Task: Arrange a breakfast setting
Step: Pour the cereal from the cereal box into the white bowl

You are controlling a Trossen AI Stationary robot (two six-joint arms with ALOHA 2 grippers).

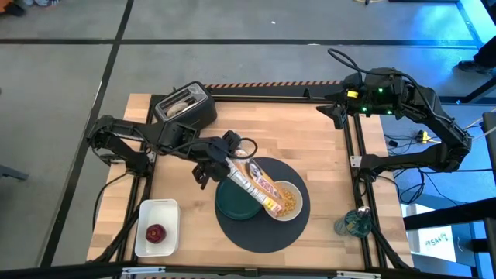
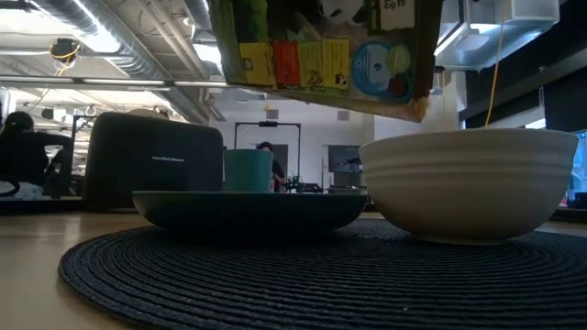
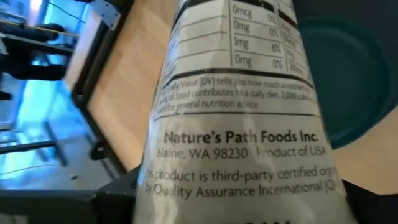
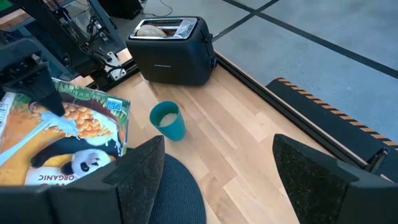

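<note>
The left gripper [image 1: 223, 159] is clamped on a cereal box [image 1: 256, 184], holding it tilted over the mat [image 1: 232, 226] with its open end above the bowl [image 1: 296, 209]. In the right wrist view the box [image 4: 68, 134] shows a panda and cereal print on its front, with the left arm's dark gripper at its upper edge. The left wrist view is filled by the box's printed side [image 3: 239, 124], with a piece of the plate [image 3: 354, 87] behind it.

The bowl sits on the right part of the mat and holds yellow cereal [image 1: 287, 203]. The plate [image 1: 236, 203] lies on the left part of the mat, just beside the bowl. From table height, the plate [image 2: 248, 209] and bowl [image 2: 468, 183] stand side by side on the woven mat [image 2: 312, 275], with the box [image 2: 321, 50] hanging above them.

The cup [image 4: 168, 120] stands on bare wood between the toaster [image 4: 171, 50] and the mat. The toaster [image 1: 184, 108] is at the far left corner of the table [image 1: 310, 139] with a bagel [image 1: 180, 103] in its slots. A white tray [image 1: 143, 232] at the near left corner holds the red fruit [image 1: 156, 233].

The right gripper [image 4: 214, 168] waits at the far right of the table, its fingers apart and holding nothing.
</note>
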